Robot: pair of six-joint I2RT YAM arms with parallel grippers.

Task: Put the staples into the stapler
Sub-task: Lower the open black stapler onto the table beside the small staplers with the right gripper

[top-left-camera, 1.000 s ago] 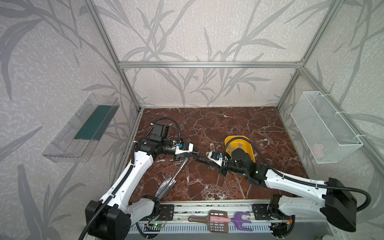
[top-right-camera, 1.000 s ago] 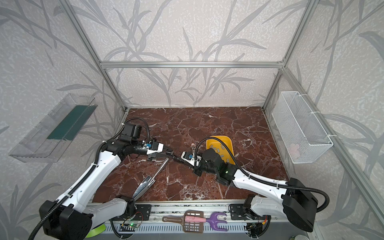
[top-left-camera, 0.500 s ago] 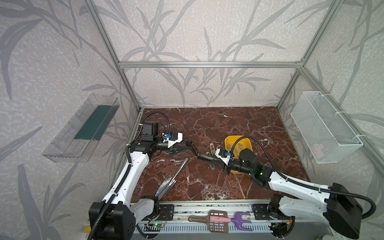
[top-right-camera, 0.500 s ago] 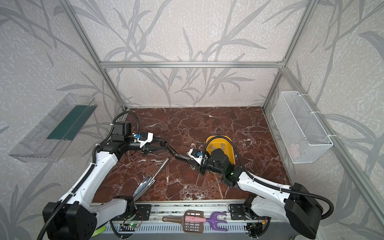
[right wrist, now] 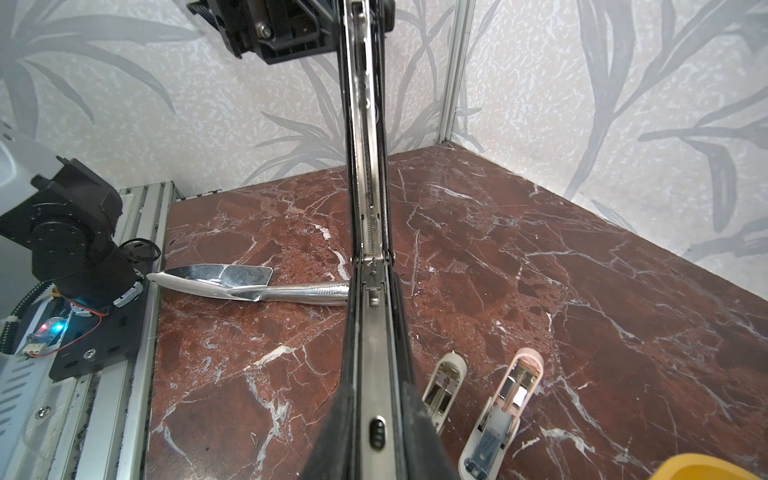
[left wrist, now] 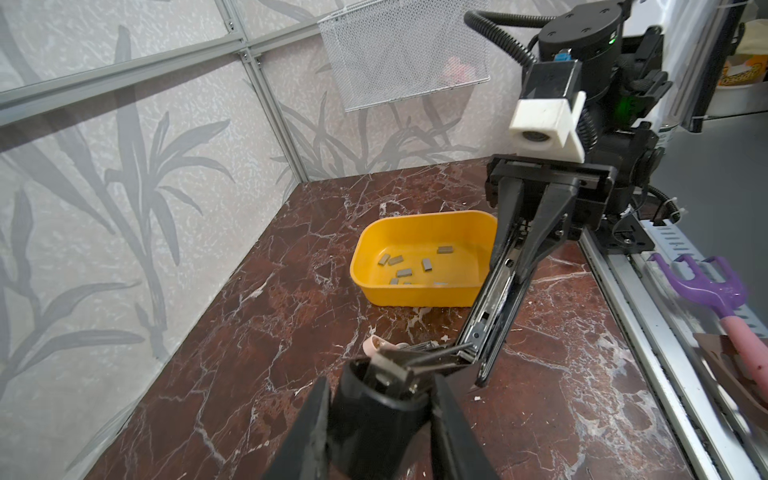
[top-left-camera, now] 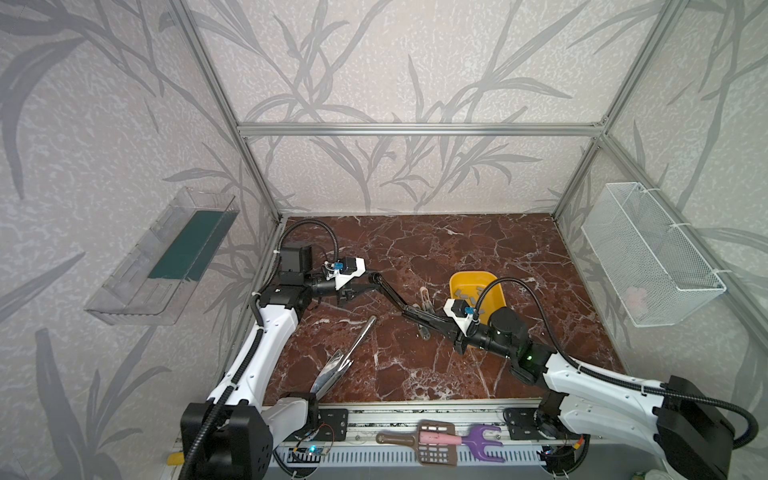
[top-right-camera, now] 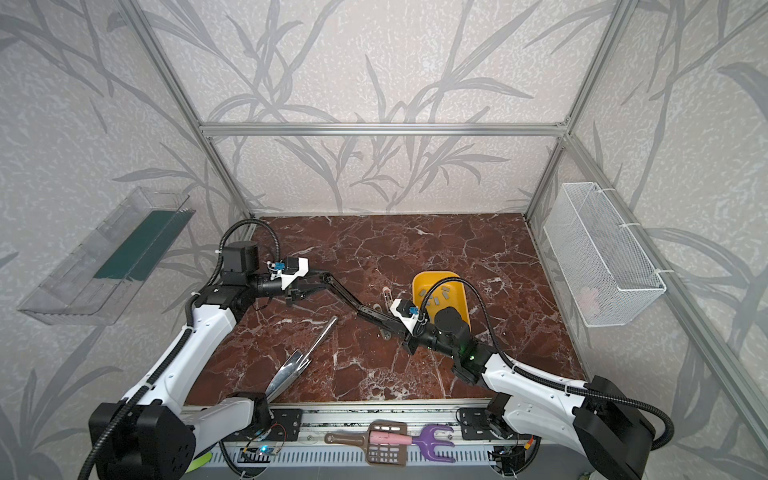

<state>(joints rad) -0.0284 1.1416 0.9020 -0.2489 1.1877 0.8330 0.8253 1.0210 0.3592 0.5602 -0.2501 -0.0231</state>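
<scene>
Staples (left wrist: 404,273) lie loose in the yellow tray (left wrist: 415,297), partly hidden by the right arm (top-left-camera: 582,374) in both top views, near the right gripper (right wrist: 376,395), which is clamped on the open stapler (left wrist: 494,291). The left gripper (left wrist: 380,386) flanks its far end; whether it pinches is unclear.

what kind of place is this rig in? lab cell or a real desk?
Most likely a purpose-built robot test cell, not an office: an aluminium frame with wallpapered panels boxes in a marble-pattern tabletop, the left arm and right arm mount on a front rail, and a wire basket hangs on the side wall.
</scene>
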